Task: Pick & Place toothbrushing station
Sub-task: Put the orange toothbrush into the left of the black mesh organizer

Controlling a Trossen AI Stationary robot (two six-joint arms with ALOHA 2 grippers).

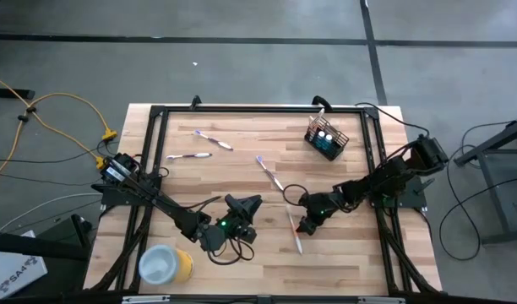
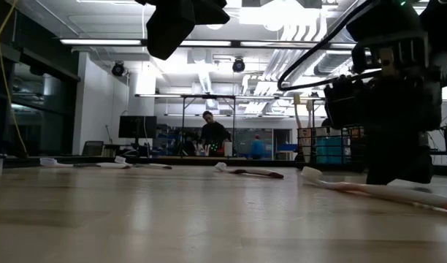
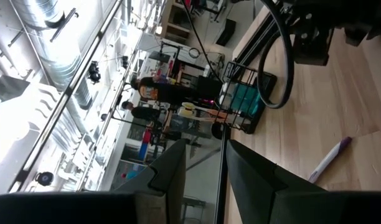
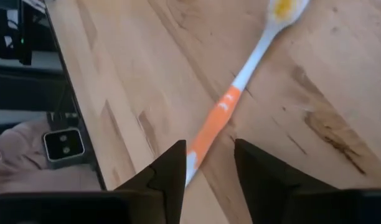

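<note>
The right gripper (image 4: pixel 206 165) is lowered with fingers parted astride the orange-handled toothbrush (image 4: pixel 225 109) flat on the tabletop (image 4: pixel 134 74), apparently for grasping; nothing is clasped.

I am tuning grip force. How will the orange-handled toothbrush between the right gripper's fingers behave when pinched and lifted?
The toothbrush looks thin and rigid, so probably light and stiff. It lies flat on the table, so the right gripper may get little purchase. Pinched off-centre, it may tilt.

The wooden table (image 1: pixel 242 173) carries an orange-and-white toothbrush (image 1: pixel 295 232) just under the right gripper (image 1: pixel 307 225), three more toothbrushes farther off, the mesh holder (image 1: pixel 326 138), and a yellow cylinder (image 1: pixel 165 265).
</note>
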